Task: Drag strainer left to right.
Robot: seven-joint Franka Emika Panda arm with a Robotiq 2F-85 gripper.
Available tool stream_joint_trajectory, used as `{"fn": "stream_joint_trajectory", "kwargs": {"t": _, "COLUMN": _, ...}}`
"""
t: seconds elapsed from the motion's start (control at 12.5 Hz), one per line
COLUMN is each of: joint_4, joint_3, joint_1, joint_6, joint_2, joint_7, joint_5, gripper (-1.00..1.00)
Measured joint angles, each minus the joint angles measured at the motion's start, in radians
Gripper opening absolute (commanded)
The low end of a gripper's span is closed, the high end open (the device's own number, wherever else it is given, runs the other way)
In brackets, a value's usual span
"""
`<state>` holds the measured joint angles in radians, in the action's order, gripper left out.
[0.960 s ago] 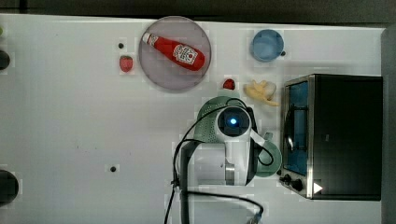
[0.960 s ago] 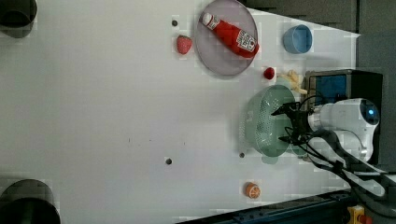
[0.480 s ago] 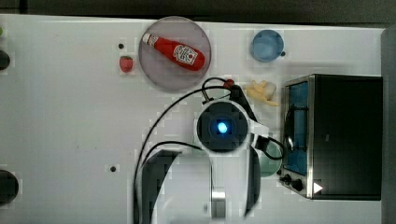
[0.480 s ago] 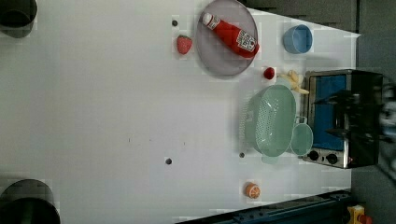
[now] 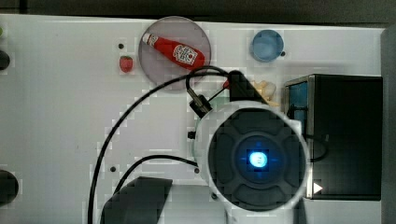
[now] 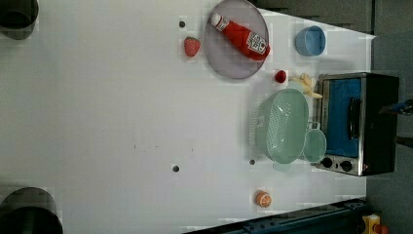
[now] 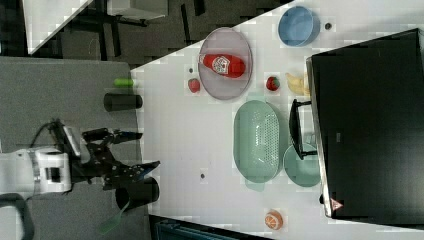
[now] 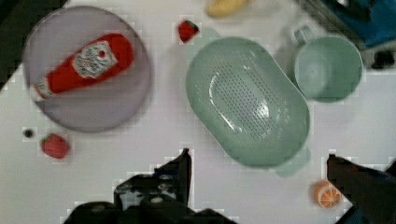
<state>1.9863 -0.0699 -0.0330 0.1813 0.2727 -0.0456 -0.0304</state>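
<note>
While the pale mint-green oval plastic strainer (image 6: pixel 282 126) sat on the white table (image 6: pixel 97 122), nothing of mine touched it. In the left view, a round mint-green plastic mug (image 6: pixel 314 145) touched its rim at four o'clock, with the black and steel toaster oven (image 6: pixel 360 124) beyond at three. A grey round plate (image 6: pixel 236 41) carrying a red ketchup bottle (image 6: pixel 241 35) lay at eleven o'clock. My gripper (image 8: pixel 257 175) hung high above, fingers (image 8: pixel 180 170) spread wide and empty.
</note>
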Motion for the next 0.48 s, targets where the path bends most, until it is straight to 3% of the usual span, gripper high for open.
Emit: {"fn": "stream_joint_trajectory", "kwargs": {"t": 0.48, "joint_4": -0.043, "joint_3": -0.004, "joint_1": 0.02, "joint_6": -0.127, "joint_2": -0.009, "joint_7": 0.047, "joint_5": -0.038, "gripper": 1.0}}
